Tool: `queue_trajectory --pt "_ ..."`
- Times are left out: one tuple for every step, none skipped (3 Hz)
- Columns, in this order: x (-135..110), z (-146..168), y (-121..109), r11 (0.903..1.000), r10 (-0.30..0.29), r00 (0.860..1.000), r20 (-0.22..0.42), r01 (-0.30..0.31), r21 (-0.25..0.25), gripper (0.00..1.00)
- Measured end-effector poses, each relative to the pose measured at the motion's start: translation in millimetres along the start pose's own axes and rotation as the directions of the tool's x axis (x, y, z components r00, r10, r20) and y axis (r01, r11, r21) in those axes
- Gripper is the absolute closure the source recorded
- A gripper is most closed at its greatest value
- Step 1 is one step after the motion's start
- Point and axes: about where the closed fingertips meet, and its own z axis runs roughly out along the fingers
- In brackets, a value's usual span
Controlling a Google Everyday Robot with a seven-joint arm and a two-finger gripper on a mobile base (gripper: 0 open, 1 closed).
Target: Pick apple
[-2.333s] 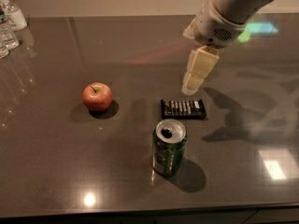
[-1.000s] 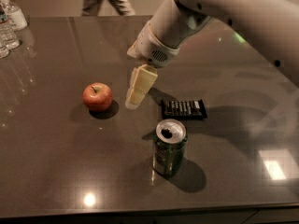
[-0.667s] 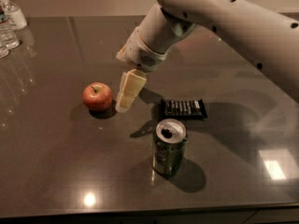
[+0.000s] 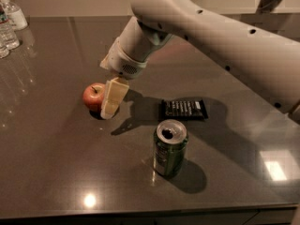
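Tool (image 4: pixel 110 109) just right of apple (image 4: pixel 92 96); green can (image 4: pixel 169 149), dark packet (image 4: pixel 183 109) farther right.

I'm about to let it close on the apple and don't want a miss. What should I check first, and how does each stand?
1. Apple sits on the table, stem up: ok.
2. Gripper is low beside the apple, covering its camera-right edge: ok.
3. Apple is inside the gripper: cannot tell.
4. Green can stands apart from gripper and apple: ok.
5. Dark wrapped bar lies apart from the apple: ok.
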Motion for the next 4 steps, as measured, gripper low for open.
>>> queue_trajectory --pt "-6.3 15.4 1.5 0.9997 -0.009 1.000 0.001 0.009 -0.023 0.00" --pt "-11.1 22.6 3.9 0.9991 -0.016 1.000 -0.002 0.016 -0.039 0.16" --pt "-14.1 22.3 7.2 0.9986 -0.013 1.000 0.007 0.014 -0.052 0.39" --pt "-17.1 16.1 9.3 0.9980 -0.014 1.000 0.011 0.014 -0.062 0.64"
